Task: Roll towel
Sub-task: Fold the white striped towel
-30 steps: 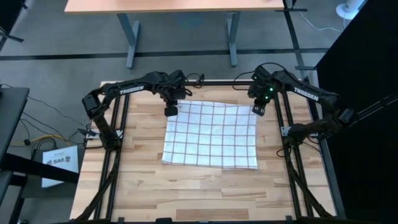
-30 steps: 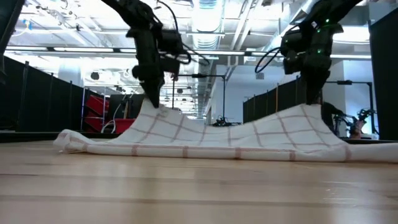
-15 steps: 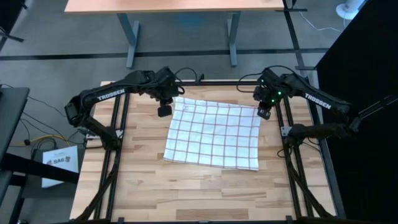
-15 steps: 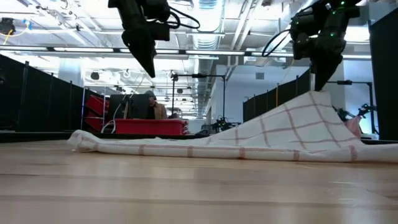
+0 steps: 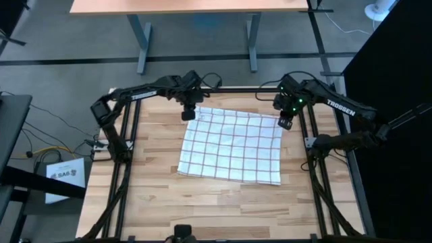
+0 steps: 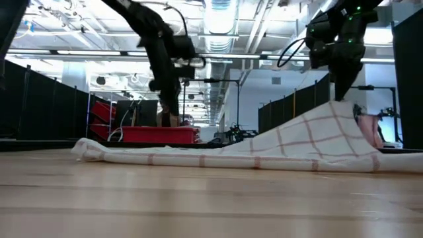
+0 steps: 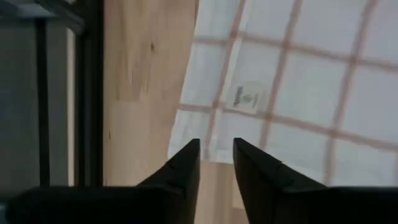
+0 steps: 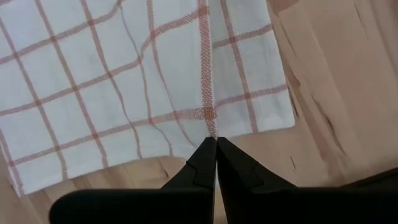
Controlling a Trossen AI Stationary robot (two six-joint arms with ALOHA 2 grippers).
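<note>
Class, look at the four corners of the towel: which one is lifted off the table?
The far corner on the robot's right side of the towel, pinched by the right gripper. The low view shows it tented up, while the rest lies flat. The left gripper hangs empty.

Thin white cloth towel with reddish-brown grid lines [image 5: 231, 146] is lying spread flat mid-table, unrolled; its far right corner is being held raised, the rest resting on wood.
</note>
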